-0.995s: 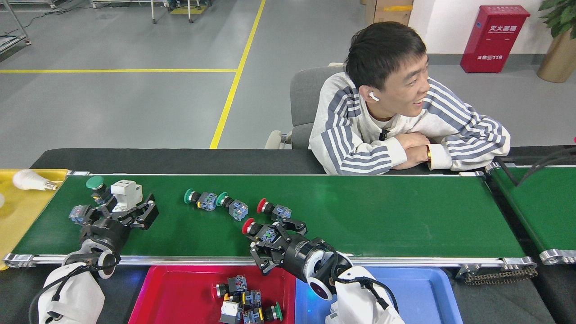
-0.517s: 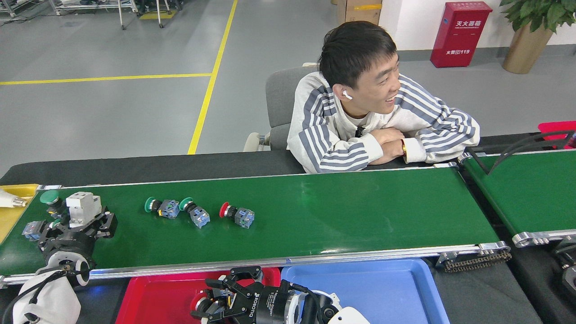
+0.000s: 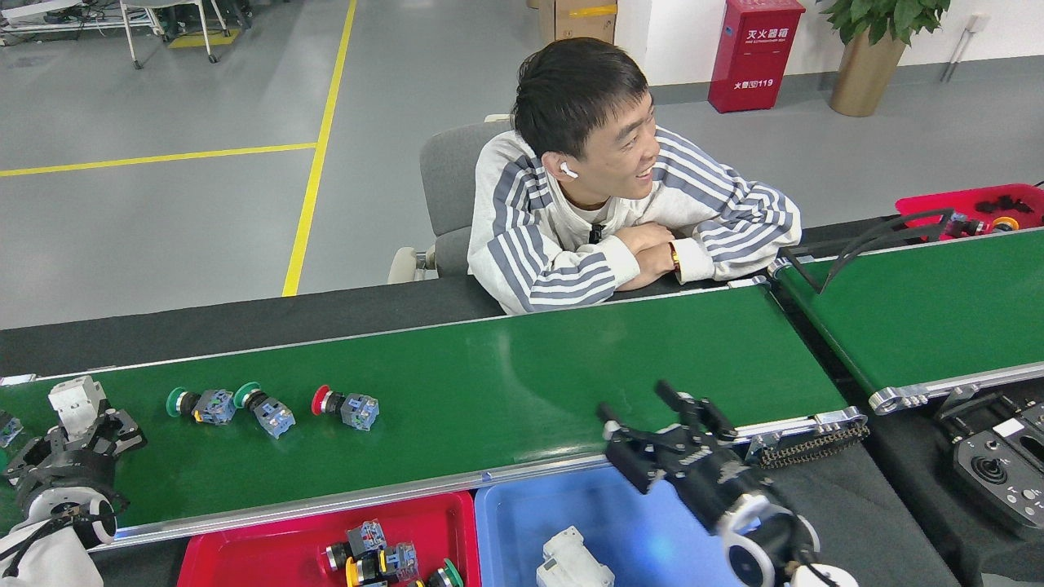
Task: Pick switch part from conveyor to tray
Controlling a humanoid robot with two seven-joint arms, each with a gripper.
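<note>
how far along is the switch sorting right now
Done: several switch parts lie in the red tray. In hand: a white block-shaped part, in the left claw; the right claw hangs open and empty over the conveyor edge. Left: at least four switches on the belt, among them two green-capped, one red-capped.

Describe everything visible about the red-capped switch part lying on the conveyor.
The red-capped switch part lies on its side on the conveyor, toward the belt's left half. It has a round red mushroom cap at its left end, a short dark and silvery collar, then a blocky grey-blue contact body pointing right. It looks like plastic with some metal. Nothing grips it; only the belt touches it. It is the rightmost of three parts in a row and stands clear of the green-capped one to its left.
</note>
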